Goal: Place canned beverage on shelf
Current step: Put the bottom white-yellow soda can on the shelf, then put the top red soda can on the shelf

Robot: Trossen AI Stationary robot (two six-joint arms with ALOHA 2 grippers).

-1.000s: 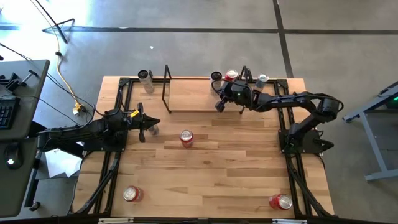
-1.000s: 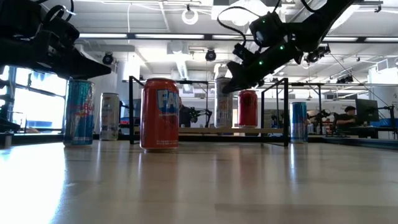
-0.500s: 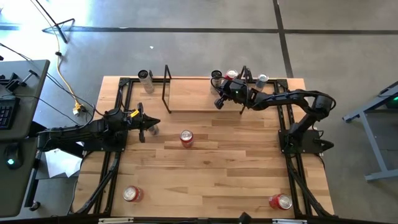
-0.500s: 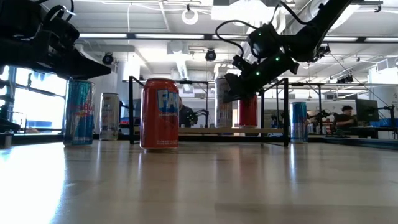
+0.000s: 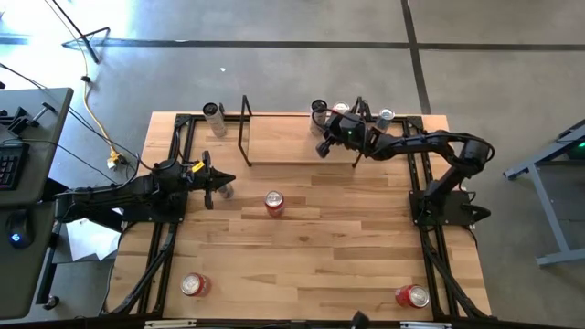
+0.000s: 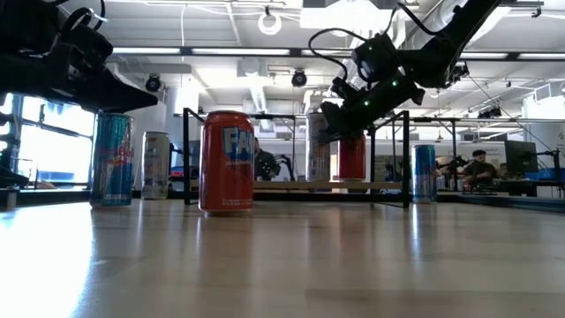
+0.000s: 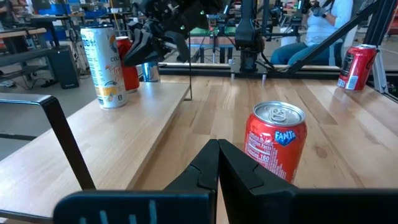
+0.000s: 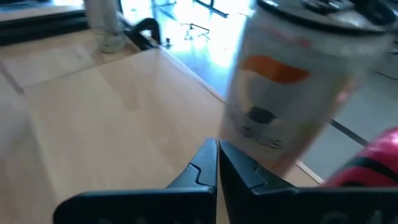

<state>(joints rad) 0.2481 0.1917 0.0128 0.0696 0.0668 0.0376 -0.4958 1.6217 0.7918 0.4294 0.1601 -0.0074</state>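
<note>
Overhead I see the right gripper over the right end of the shelf, which sits along the table's far edge. The white can and a red can stand at that end.

Only the right wrist view shows how close it is: its fingers are pressed together, empty, just short of the white can, which looks tilted there, though that may be the camera's angle. The red can is cut off at the frame edge.

The left gripper waits over the table's left side, jaws together, holding nothing. Its wrist view shows an upright Fanta can close ahead and the shelf's black end frame beside it.

Other cans: blue can, slim silver can and another blue can in the low view; two red cans near the front edge.

In the low view the right arm hides the tops of the shelf cans.
</note>
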